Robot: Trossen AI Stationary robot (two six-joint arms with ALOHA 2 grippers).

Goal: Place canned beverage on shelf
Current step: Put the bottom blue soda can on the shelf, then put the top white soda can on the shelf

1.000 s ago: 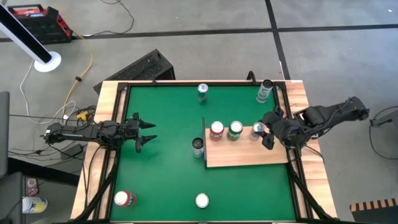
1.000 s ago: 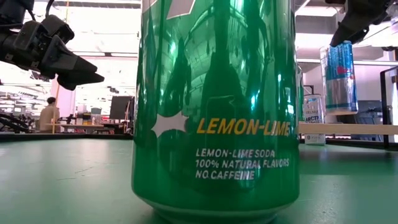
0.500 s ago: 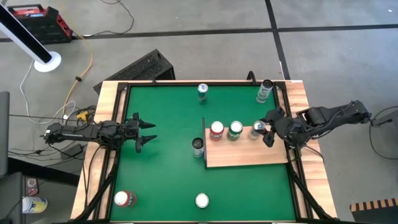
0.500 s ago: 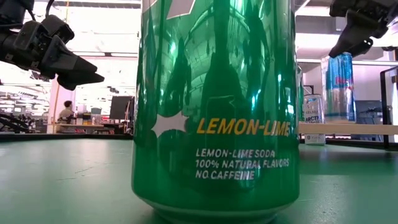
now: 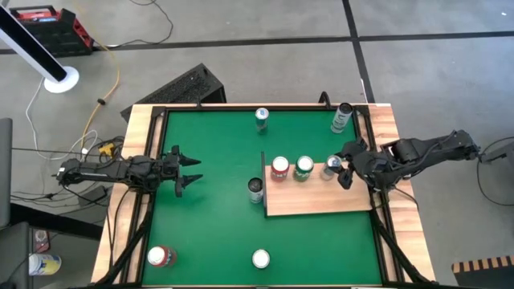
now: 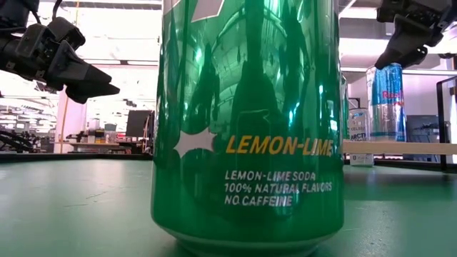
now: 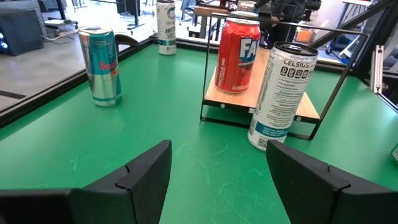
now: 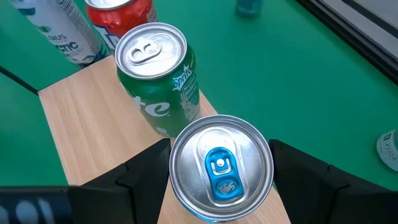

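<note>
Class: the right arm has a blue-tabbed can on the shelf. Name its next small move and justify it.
Probably open the right gripper to let go of the can. The can stands upright on the shelf, next to the green can, and the jaws still grip it on either side, so it seems ready to be released.

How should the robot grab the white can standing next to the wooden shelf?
Grip the white can around its round side, about halfway up, probably coming in level from the open green table. It stands upright beside the shelf, whose dark frame blocks one side. The open left tool already faces it.
</note>
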